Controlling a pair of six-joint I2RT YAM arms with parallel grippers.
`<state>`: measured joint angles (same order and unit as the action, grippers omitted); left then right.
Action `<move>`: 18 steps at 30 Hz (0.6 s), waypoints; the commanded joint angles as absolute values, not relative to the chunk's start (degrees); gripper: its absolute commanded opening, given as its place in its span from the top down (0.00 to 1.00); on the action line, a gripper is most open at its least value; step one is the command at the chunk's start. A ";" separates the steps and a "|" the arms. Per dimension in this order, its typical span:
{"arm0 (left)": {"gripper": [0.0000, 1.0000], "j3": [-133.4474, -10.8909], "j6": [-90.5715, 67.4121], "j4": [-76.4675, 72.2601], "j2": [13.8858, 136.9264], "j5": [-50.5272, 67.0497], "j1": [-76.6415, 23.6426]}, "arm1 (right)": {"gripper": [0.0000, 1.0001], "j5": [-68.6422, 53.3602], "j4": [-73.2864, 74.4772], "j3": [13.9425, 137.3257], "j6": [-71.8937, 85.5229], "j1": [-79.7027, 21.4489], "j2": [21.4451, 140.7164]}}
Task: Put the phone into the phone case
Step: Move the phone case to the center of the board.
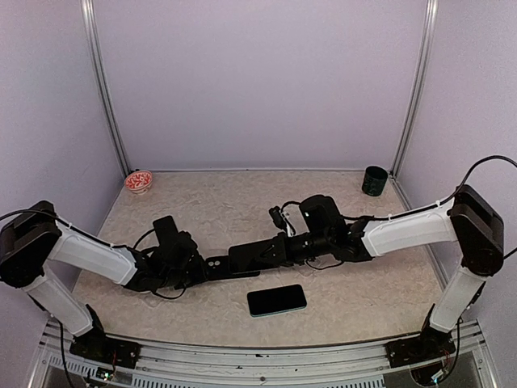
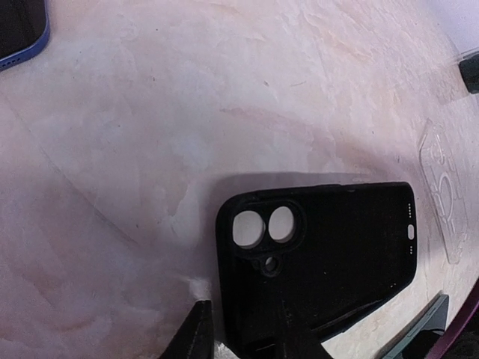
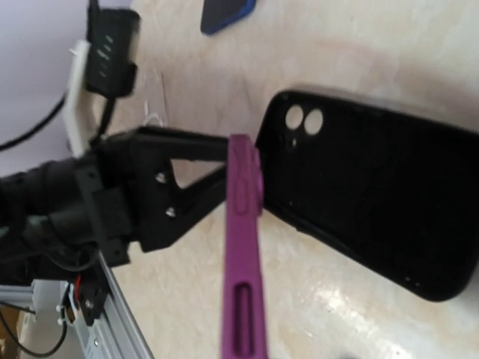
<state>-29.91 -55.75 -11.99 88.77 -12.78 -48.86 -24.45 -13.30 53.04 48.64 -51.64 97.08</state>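
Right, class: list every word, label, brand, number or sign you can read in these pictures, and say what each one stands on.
No text can be read anywhere.
phone case: plain black, no print showing.
phone: dark screen, nothing on it.
black box with a cable: small pale marks, too blurred to read.
red bowl: a pattern only, too small to tell any lettering.
black cup: no label visible.

Black phone case (image 2: 337, 254), blue-edged black phone (image 1: 276, 300), beige marbled table (image 1: 242, 202), red-patterned bowl (image 1: 139, 181).
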 commanded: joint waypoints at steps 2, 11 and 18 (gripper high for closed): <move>0.61 -28.75 -56.39 -10.37 85.84 -15.53 -49.14 | 1.00 -29.10 -14.35 57.81 48.70 -51.99 100.68; 0.36 -26.68 -54.17 -10.63 79.57 -16.28 -47.59 | 1.00 -33.37 -11.63 64.48 47.94 -51.58 107.50; 0.02 -24.78 -50.68 -12.97 75.76 -11.06 -42.00 | 1.00 -37.22 -9.32 68.85 48.22 -49.52 111.48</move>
